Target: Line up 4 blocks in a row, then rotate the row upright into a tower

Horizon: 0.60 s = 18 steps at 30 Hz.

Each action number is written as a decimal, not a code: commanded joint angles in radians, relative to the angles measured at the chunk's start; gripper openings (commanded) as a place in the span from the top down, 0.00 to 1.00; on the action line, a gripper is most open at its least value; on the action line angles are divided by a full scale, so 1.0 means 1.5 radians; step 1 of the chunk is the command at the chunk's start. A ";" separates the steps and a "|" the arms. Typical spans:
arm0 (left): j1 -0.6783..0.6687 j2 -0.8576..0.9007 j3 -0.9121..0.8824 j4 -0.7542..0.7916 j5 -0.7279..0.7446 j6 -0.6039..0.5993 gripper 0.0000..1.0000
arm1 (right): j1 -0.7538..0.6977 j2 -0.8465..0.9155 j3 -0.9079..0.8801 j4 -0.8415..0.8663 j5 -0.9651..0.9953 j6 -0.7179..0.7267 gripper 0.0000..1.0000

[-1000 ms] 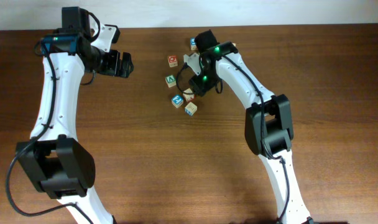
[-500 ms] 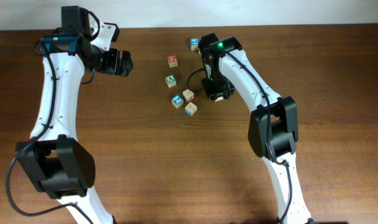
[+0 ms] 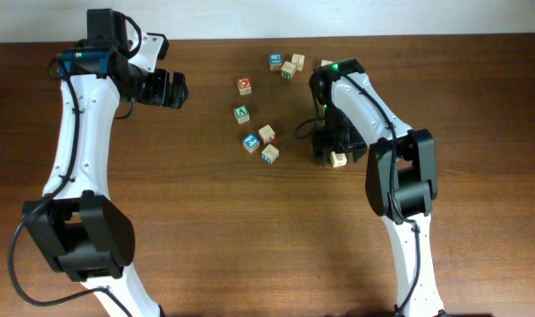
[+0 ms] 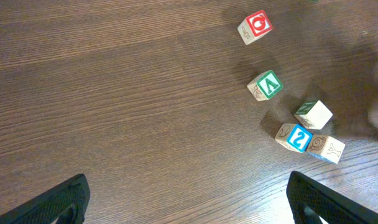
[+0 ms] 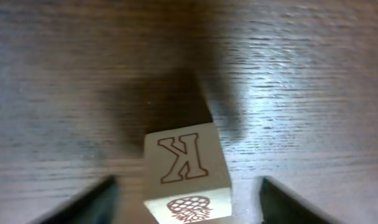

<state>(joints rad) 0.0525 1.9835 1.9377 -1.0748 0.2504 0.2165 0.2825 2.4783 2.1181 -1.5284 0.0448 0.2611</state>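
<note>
- The K block (image 5: 186,167) is sitting flat on the brown wooden table (image 5: 313,74). It is pale wood, with a reddish-brown K facing up and a pineapple picture on its near side.
- In the right wrist view it is lying between the two fingers of the right gripper (image 5: 186,202), close to the camera. One dark, blurred finger (image 5: 92,199) is showing on each side, with bare wood between finger and block. The jaws are standing wide and gripping nothing.
- From overhead, this block is resting at the near right edge of the right gripper, right of the table's middle.
- Three more blocks are sitting in a tight cluster to the left of the K block, apart from it.
  - The blue-faced block (image 4: 293,137) is lying on the left of the cluster.
  - The pale block with a green side (image 4: 313,114) is lying just beyond it.
  - The brown-printed block (image 4: 326,149) is just to the right of the blue-faced one.
- The green V cube (image 4: 265,85) is sitting just beyond the cluster, and the red ring cube (image 4: 255,27) farther still.
- A far group of cubes (image 3: 288,67) is sitting near the table's far edge, to the left of the right arm.
- The left gripper (image 4: 189,205) is hovering over bare wood at the far left, well apart from every block. Its jaws are spread wide and holding nothing.
</note>
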 commanded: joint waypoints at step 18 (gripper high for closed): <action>0.012 0.002 0.017 -0.018 -0.182 -0.269 0.02 | 0.187 -0.011 -0.014 0.288 -0.022 0.351 0.57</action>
<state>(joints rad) 0.0677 1.9835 1.9381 -1.0931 -0.0067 -0.1661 0.5739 2.4420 2.1437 -1.0904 -0.0422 0.7376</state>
